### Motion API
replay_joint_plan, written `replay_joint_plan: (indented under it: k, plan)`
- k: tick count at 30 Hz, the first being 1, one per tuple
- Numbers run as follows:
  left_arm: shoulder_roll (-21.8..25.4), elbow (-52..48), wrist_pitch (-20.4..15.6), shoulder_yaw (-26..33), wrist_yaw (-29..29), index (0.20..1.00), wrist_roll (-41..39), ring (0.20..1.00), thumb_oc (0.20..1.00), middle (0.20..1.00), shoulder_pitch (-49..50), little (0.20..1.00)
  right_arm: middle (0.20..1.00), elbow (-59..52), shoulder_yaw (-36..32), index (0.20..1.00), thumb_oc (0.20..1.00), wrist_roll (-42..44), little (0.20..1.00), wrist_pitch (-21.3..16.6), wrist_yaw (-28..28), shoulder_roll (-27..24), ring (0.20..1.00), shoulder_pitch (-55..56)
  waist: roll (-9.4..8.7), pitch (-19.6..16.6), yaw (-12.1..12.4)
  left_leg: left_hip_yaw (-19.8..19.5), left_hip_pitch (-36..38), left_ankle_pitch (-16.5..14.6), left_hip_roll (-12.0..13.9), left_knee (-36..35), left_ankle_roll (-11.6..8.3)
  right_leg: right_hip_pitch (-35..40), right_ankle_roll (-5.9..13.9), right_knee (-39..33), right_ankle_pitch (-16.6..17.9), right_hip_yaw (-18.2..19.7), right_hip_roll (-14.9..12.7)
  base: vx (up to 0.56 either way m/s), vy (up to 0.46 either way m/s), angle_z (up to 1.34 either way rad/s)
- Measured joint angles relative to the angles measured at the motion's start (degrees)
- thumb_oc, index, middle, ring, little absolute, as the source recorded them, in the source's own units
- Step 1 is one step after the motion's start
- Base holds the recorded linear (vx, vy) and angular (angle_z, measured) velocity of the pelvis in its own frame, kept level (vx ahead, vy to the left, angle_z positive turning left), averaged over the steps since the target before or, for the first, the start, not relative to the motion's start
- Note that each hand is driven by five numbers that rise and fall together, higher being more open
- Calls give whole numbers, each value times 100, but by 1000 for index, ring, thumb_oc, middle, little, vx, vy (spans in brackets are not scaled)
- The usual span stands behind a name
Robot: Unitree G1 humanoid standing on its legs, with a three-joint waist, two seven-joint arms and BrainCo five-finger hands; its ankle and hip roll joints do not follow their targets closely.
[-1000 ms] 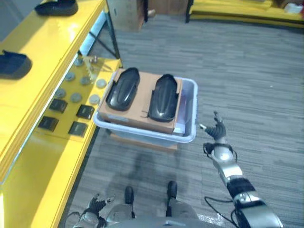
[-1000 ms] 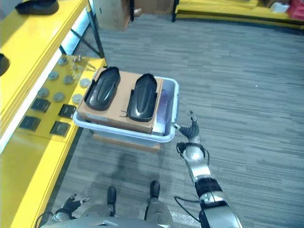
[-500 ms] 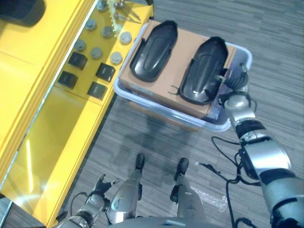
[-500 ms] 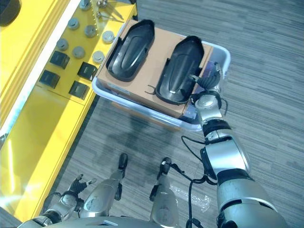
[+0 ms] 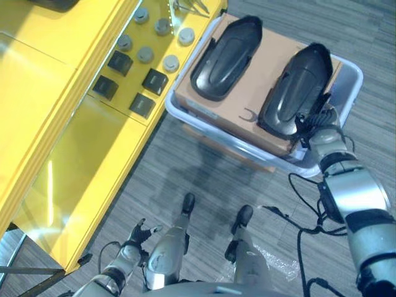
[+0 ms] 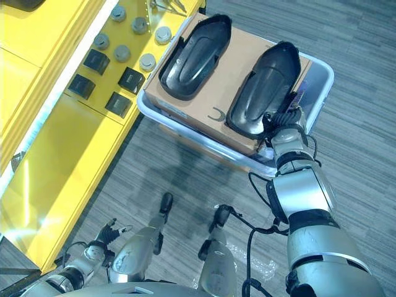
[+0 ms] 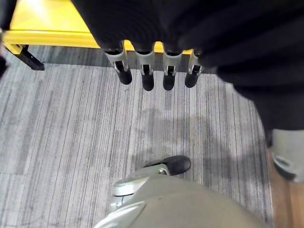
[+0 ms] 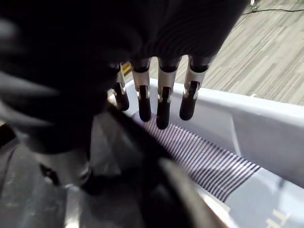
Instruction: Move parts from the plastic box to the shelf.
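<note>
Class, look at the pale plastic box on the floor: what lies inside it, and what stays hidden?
The plastic box holds a brown cardboard carton carrying two black moulded parts. Beside the carton shows a striped lining. Whatever lies beneath the carton is covered.

Two black moulded parts (image 5: 226, 57) (image 5: 296, 90) lie on cardboard atop the plastic box (image 5: 346, 86).

bright even light, glare on shelf (image 5: 43, 185)
</note>
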Motion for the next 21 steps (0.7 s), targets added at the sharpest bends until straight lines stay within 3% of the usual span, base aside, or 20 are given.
replay_joint_plan:
  k: [12,13,15,17,19,21]
  plan:
    - [42,-600,24,72,-90,1000,-125,1000,1000,1000,-91,1000,200,-654,94,200,200,-133,200,68,135,-1,200,492,9,-255,-210,60,299,28,6,0,11,254,-1,2,47,75,10,9,-24,-3]
    - [216,-1517,82,125,-99,1000,-192,1000,1000,1000,-63,1000,200,-1352,195,200,200,-277,200,129,125,-133,200,686,-22,-284,-258,142,434,23,20,1,14,342,-2,2,55,152,28,38,-60,-20]
    - [323,-2161,6,282,-109,1000,-284,1000,1000,1000,-41,1000,200,-1818,283,200,200,-511,200,56,117,-154,200,906,-48,-315,-285,246,694,-31,38,0,16,548,0,0,52,264,42,41,-62,-27]
    - [707,-3496,-48,499,-232,1000,-502,1000,1000,1000,158,1000,200,-2644,324,200,200,-1082,200,6,110,-314,200,1341,-130,-395,-354,361,1020,-124,75,-3,9,811,31,-1,14,371,78,37,-56,-30]
    - [977,-4067,-65,601,-263,1000,-763,1000,1000,1000,211,1000,200,-2783,320,200,200,-1319,200,49,111,-316,200,1525,-255,-735,-398,452,1126,-189,104,-5,1,882,61,-2,-71,449,104,28,-37,-28]
    - [1080,-4453,-67,775,-374,1000,-1065,1000,1000,1000,174,1000,200,-3130,287,200,200,-1535,200,133,107,-380,200,1718,-352,-856,-481,533,1286,-242,127,-20,5,998,63,-33,-87,538,122,23,-13,-23]
